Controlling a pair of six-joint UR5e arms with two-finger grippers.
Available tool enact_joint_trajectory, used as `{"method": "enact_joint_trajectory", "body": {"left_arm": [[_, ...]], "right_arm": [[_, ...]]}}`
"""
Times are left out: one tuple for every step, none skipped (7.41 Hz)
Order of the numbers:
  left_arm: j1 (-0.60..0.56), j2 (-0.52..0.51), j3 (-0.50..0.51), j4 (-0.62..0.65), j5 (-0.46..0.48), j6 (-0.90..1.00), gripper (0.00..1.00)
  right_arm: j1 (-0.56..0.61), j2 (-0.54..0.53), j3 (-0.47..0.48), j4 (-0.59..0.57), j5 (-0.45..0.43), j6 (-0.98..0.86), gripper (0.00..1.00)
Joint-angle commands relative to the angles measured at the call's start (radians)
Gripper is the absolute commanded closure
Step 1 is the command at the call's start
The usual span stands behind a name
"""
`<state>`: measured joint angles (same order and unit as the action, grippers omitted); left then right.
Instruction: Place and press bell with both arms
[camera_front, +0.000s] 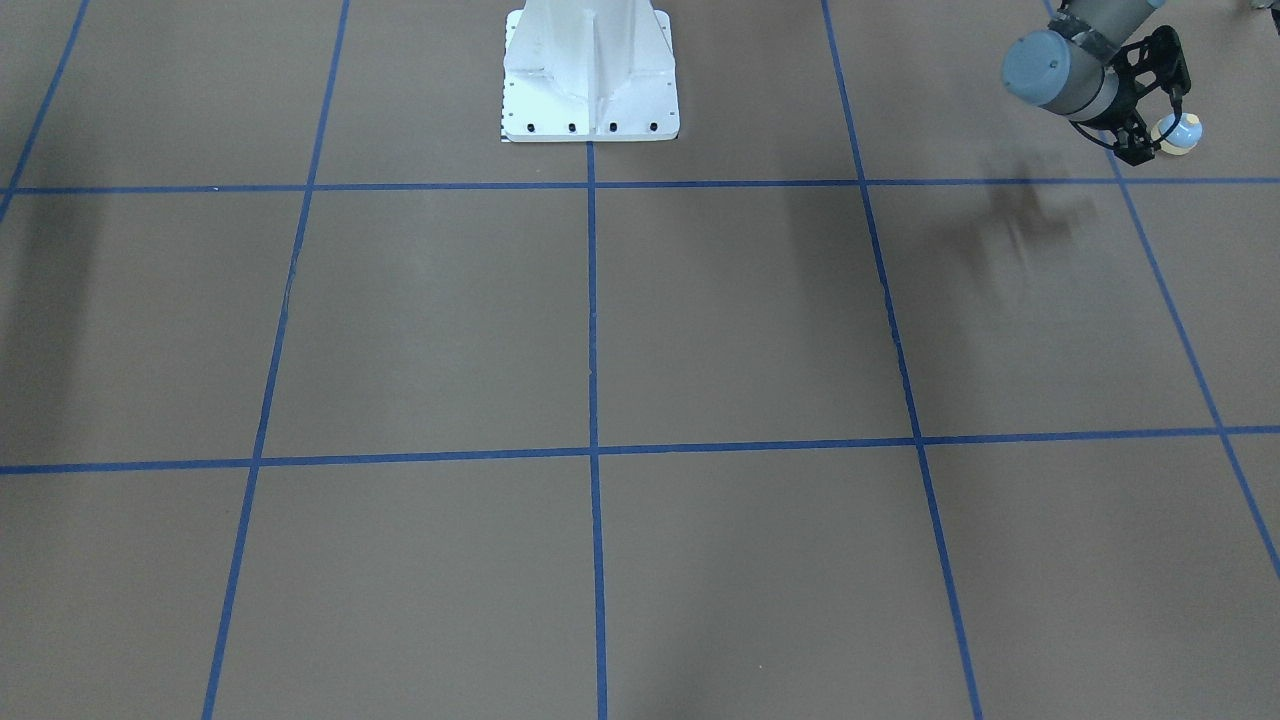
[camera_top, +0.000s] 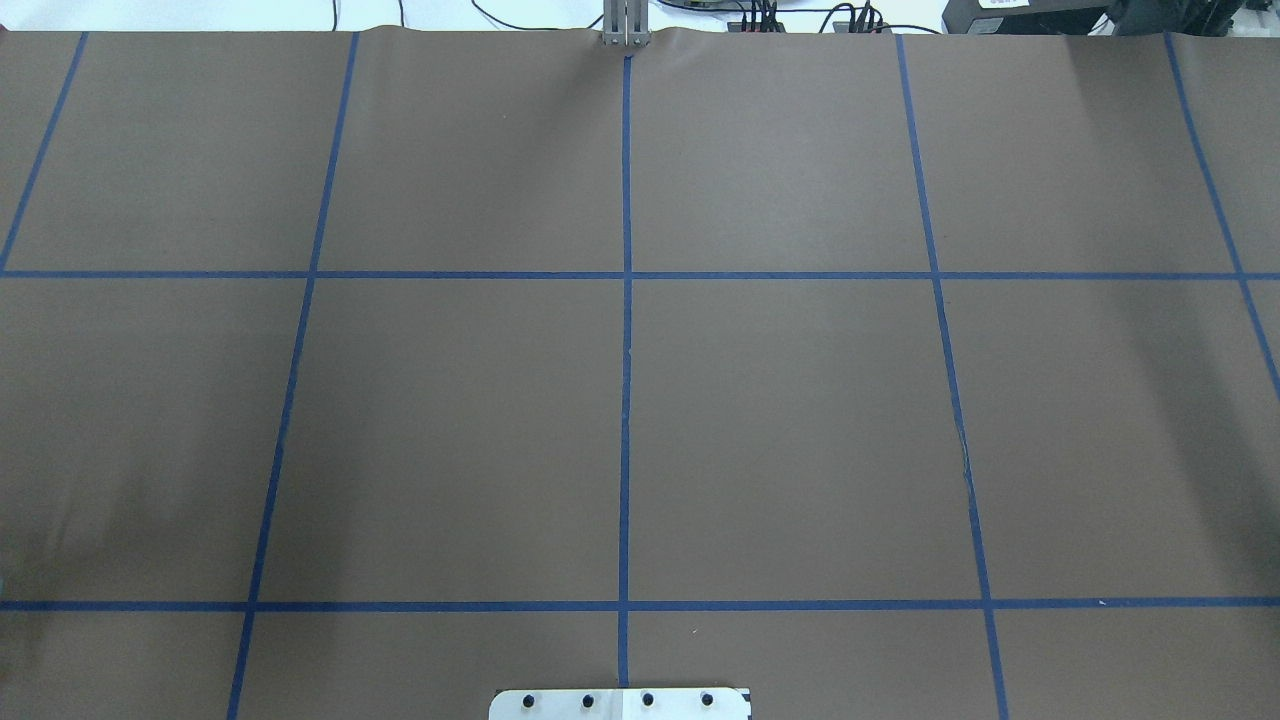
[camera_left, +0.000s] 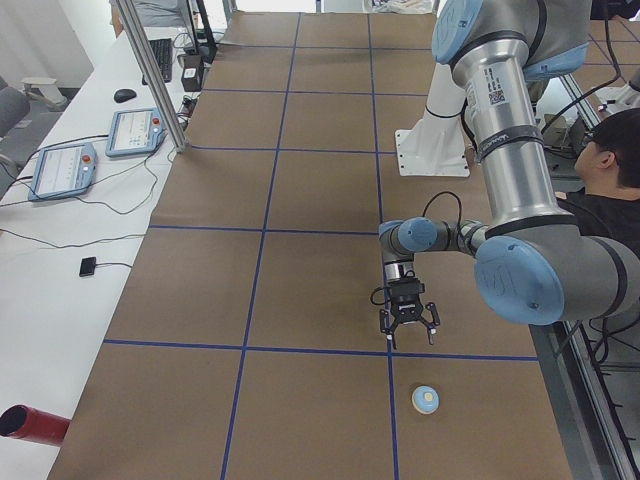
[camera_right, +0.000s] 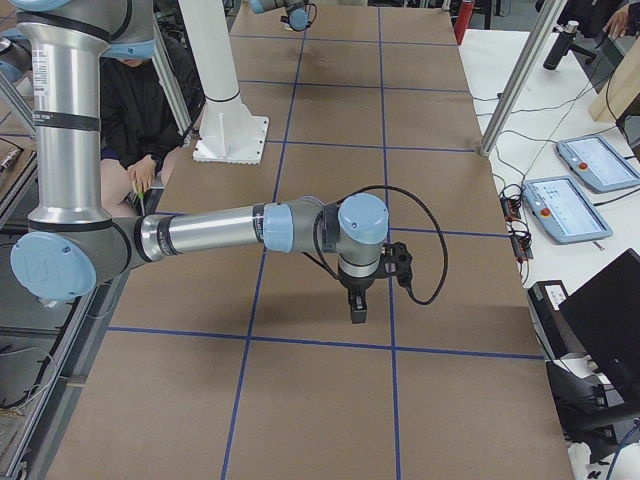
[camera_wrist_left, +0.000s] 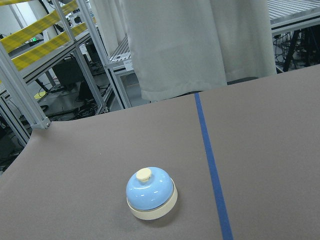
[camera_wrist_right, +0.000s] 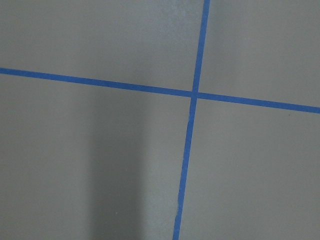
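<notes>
The light-blue bell (camera_front: 1181, 133) with a cream button stands upright on the brown table near its left end. It also shows in the exterior left view (camera_left: 426, 399) and the left wrist view (camera_wrist_left: 150, 194). My left gripper (camera_front: 1158, 125) is open and empty. In the exterior left view the left gripper (camera_left: 407, 338) hangs above the table, a short way from the bell and not touching it. My right gripper (camera_right: 357, 308) points down over a blue tape crossing near the table's right end. It shows only in that side view, so I cannot tell whether it is open or shut.
The white pedestal base (camera_front: 590, 80) is bolted at the robot's edge. Blue tape lines (camera_top: 626, 400) grid the table. A side table holds teach pendants (camera_left: 60, 170) and a red cylinder (camera_left: 30, 425). A person (camera_left: 612, 170) sits behind the left arm.
</notes>
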<state>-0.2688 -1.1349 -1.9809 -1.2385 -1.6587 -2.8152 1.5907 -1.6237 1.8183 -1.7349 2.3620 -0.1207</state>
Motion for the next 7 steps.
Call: {"method": "enact_joint_trajectory", "body": {"left_arm": [[0.029, 0.001, 0.072, -0.044, -0.001, -0.104, 0.0], [0.04, 0.001, 0.098, -0.059, -0.001, -0.125, 0.0], [0.046, 0.001, 0.121, -0.073, -0.001, -0.127, 0.0], [0.048, 0.001, 0.145, -0.097, -0.001, -0.129, 0.0], [0.054, 0.001, 0.184, -0.134, 0.0, -0.129, 0.0], [0.057, 0.001, 0.21, -0.157, 0.0, -0.129, 0.0], [0.059, 0.001, 0.224, -0.157, -0.001, -0.132, 0.0]], "right_arm": [[0.0, -0.007, 0.028, 0.0, -0.004, 0.0, 0.0], [0.0, -0.008, 0.027, 0.0, -0.003, 0.001, 0.0], [0.0, -0.008, 0.027, -0.002, -0.003, 0.001, 0.0], [0.0, -0.008, 0.029, -0.002, 0.002, 0.001, 0.0], [0.002, -0.013, 0.029, -0.002, 0.005, 0.001, 0.0], [0.0, -0.015, 0.029, -0.002, 0.005, 0.001, 0.0], [0.002, -0.015, 0.03, -0.002, 0.006, 0.001, 0.0]]}}
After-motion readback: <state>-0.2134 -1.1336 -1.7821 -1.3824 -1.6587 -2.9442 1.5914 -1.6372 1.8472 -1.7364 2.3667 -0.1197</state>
